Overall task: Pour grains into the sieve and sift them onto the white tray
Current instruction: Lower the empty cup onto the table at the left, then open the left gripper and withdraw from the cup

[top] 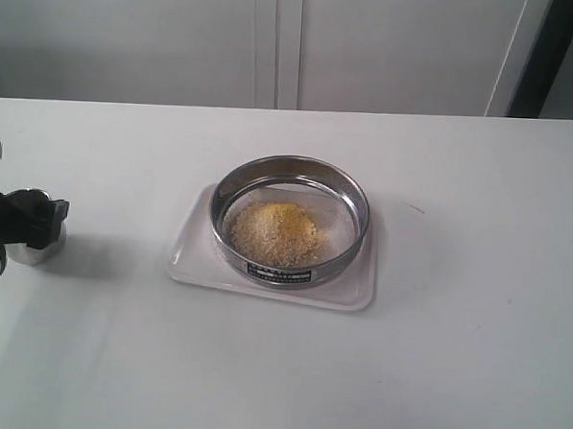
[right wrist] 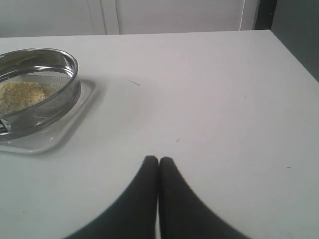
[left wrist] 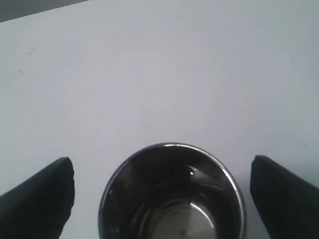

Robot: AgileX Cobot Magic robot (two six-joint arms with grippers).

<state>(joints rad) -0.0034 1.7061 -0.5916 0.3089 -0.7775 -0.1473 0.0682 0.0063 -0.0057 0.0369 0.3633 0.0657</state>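
Your left pincer point(top: 46, 216), cut off at the exterior view's edge, half hides the cup point(left wrist: 172, 199) it stands spread around, untouched. Your right pincer point(right wrist: 158, 160) is pressed together above open surface point(top: 452, 358). The grains point(top: 276, 231) lie in the sieve point(top: 288, 269) on the white tray point(top: 193, 258), well apart from both.

**Sieve on tray at table centre, cup out at 9 o'clock**

In the exterior view the white tray point(top: 345, 294) lies mid-table point(top: 471, 359), and the sieve point(top: 357, 239) stands on it, inside its rim. The grains point(top: 274, 233) sit in the sieve, piled a little toward 7 o'clock of its middle. The label plate point(top: 280, 272) is on the sieve wall at 6 o'clock. A steel cup point(top: 37, 251) stands on the table well apart from the tray, at 9 o'clock. The left gripper point(top: 32, 218) is at the cup, one finger on each side, neither touching. The right gripper point(right wrist: 158, 162) is above bare table, well apart from the tray.
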